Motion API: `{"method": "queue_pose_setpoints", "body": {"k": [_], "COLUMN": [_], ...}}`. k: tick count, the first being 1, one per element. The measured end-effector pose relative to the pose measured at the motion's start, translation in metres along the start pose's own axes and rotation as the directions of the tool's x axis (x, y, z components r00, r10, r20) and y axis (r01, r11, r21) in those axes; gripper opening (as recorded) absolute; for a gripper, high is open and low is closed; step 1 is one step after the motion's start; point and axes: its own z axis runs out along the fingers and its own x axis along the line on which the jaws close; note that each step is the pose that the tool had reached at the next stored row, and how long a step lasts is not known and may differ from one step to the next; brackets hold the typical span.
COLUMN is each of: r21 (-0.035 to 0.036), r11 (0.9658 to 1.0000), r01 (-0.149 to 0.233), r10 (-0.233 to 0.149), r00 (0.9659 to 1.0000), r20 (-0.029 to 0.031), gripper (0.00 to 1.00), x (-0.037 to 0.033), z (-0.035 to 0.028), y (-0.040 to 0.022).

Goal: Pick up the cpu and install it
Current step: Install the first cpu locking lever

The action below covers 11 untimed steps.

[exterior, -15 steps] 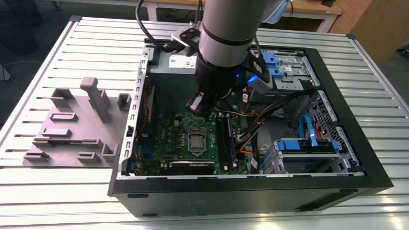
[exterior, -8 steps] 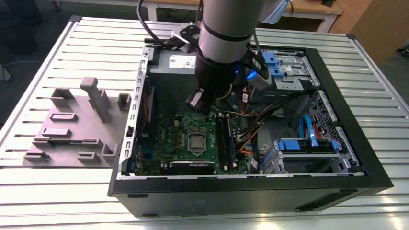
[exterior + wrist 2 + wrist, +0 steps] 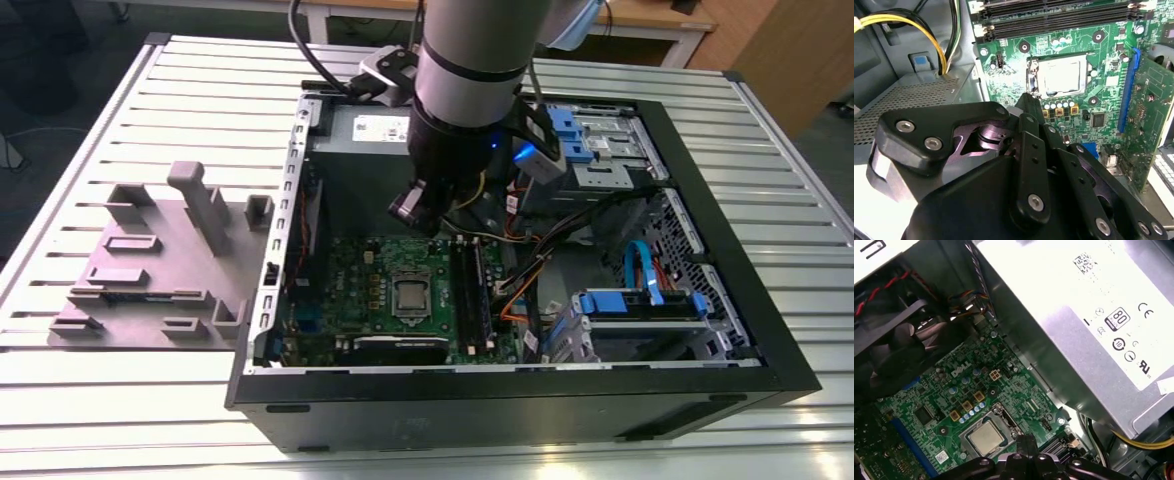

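Observation:
The cpu (image 3: 410, 293) lies flat in the socket on the green motherboard (image 3: 350, 280) inside the open computer case, silvery top up. It appears in both wrist views (image 3: 1063, 76) (image 3: 985, 436), framed by the socket's metal frame. My gripper (image 3: 416, 212) hangs above the board, a little toward the power-supply side of the socket and clear of the chip. Its dark fingers come together to one narrow tip (image 3: 1028, 99) (image 3: 1026, 441) with nothing between them.
The grey power-supply box (image 3: 380, 128) (image 3: 1079, 315) stands close behind the gripper. Black memory sticks (image 3: 470, 280) (image 3: 1054, 15) run beside the socket. Orange and yellow cables (image 3: 904, 20) and blue drive bays (image 3: 641, 305) fill the case's right. A grey fixture (image 3: 160, 260) sits outside at the exterior view's left.

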Motion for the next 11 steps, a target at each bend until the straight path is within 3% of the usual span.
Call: {"method": "queue_pose_setpoints", "body": {"k": [8, 11], "r21": [0.0, -0.0004], "r11": [0.9999, 0.9978], "r01": [-0.016, -0.066], "r10": [0.016, 0.066], "r00": [0.9999, 0.9978], "r20": [0.0013, 0.0056], "gripper": [0.1, 0.1], "x": [-0.0008, -0.0008], "z": [0.0006, 0.0011], "y": [-0.0007, -0.0008]}}
